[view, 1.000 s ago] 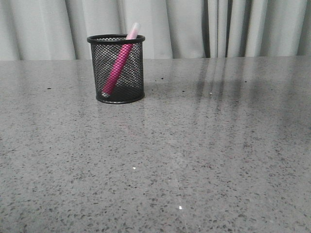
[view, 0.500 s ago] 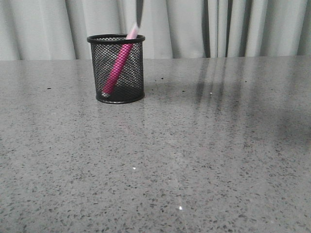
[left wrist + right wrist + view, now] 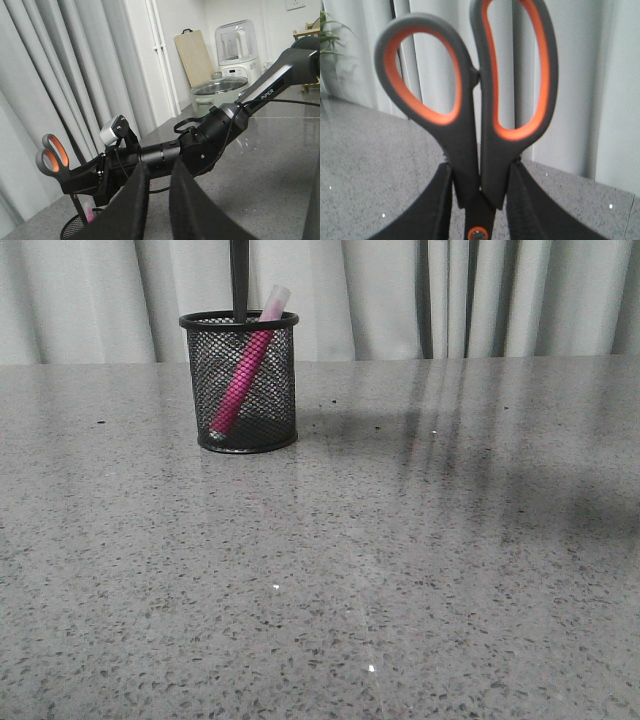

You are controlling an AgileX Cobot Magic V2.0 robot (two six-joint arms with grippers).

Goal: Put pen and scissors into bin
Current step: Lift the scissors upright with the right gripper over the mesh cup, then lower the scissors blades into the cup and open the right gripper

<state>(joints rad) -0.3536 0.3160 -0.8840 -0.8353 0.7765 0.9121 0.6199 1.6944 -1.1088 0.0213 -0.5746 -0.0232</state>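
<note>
Pink pen (image 3: 243,372) in black mesh bin (image 3: 240,382); grey scissors (image 3: 470,115) with orange-lined loops.

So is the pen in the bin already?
Yes. The pen leans inside the bin, tip at the base and cap above the rim.

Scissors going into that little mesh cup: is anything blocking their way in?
Only the pen shares the bin, leaning to one side. The scissors, clamped in the right gripper, hang blades down with the tips at the rim; the opening beside the pen looks free.
</note>
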